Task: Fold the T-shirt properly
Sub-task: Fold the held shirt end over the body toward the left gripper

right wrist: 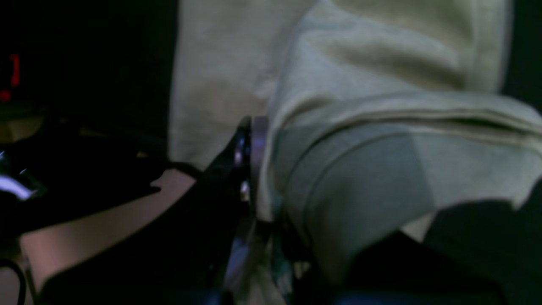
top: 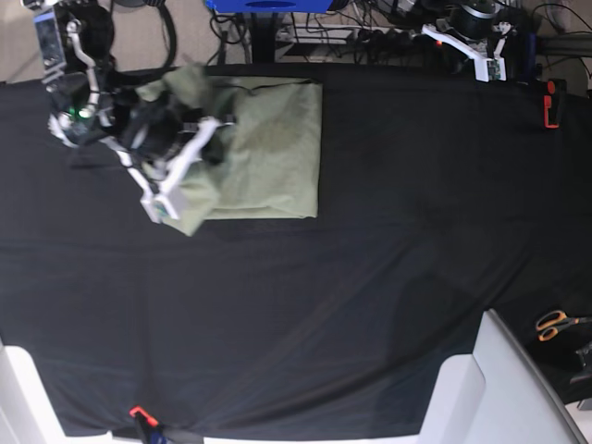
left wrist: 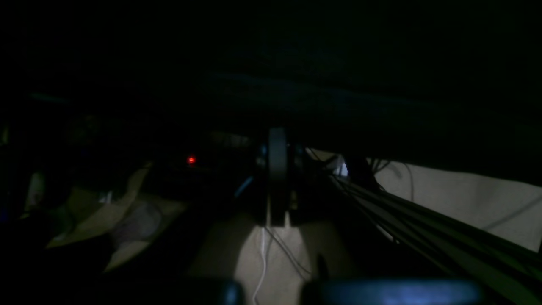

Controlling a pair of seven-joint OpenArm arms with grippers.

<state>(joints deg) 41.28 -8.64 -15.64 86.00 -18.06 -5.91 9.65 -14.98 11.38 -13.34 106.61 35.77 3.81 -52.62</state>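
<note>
We find the T-shirt (top: 273,153) at the far left part of the counter (top: 370,277), lying on the black cloth that covers it. In the base view the shirt forms a roughly rectangular folded block, with its right edge straight and its left side bunched and lifted under the right arm. A flap of fabric sticks up at the far left corner, and another hangs down at the near left corner.

We see the right end effector (top: 180,162) over the shirt's left edge. In the right wrist view, one dark finger (right wrist: 243,161) presses against a thick roll of pale green fabric (right wrist: 360,169), and a hemmed edge runs across the view beside it. The end effector is clenched on the T-shirt.

We locate the left arm (top: 472,42) at the far edge of the counter, well apart from the shirt. Its wrist view is very dark and shows only cables, a red indicator light (left wrist: 191,159) and a pale floor beneath the counter edge. The left end effector is clenched.

Orange-handled scissors (top: 555,324) lie at the right, near a white panel (top: 499,388). A red clamp (top: 550,104) sits at the far right edge.
</note>
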